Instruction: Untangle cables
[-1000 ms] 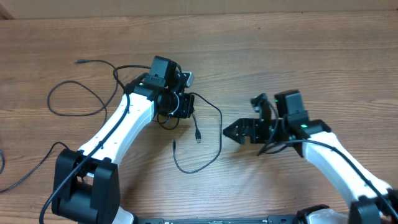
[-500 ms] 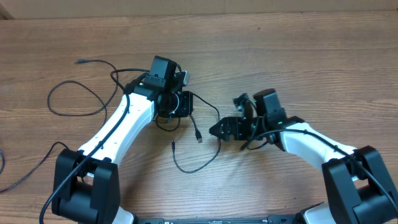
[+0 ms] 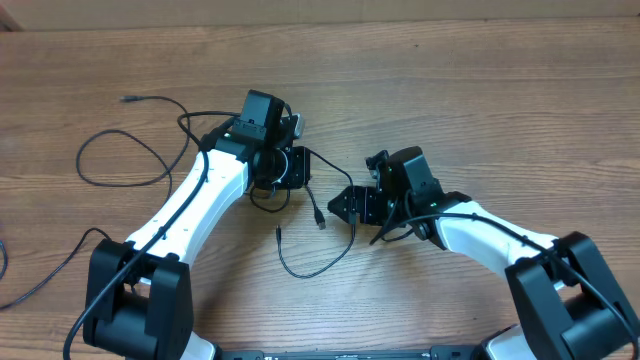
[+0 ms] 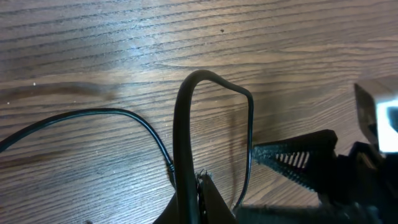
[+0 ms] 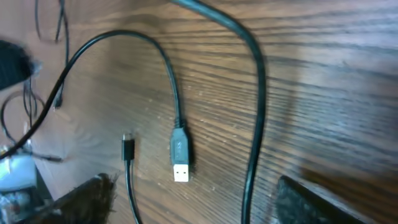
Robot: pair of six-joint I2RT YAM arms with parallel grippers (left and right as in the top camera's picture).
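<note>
Several thin black cables lie tangled on the wooden table. My left gripper is shut on one cable, which arches up from between its fingers. A long cable loop runs down past my right gripper. That gripper is open, and the loop strand passes between its two fingers without being pinched. A silvery-tipped USB plug and a smaller plug lie on the wood just ahead of the right gripper, both loose.
Another cable loop with a plug end lies at the far left. A further strand curves off the left edge. Both arm bases stand at the front edge of the table.
My right gripper has moved left across the table to the long cable loop, and its jaws have narrowed somewhat. The left arm has stayed put with its cable.
</note>
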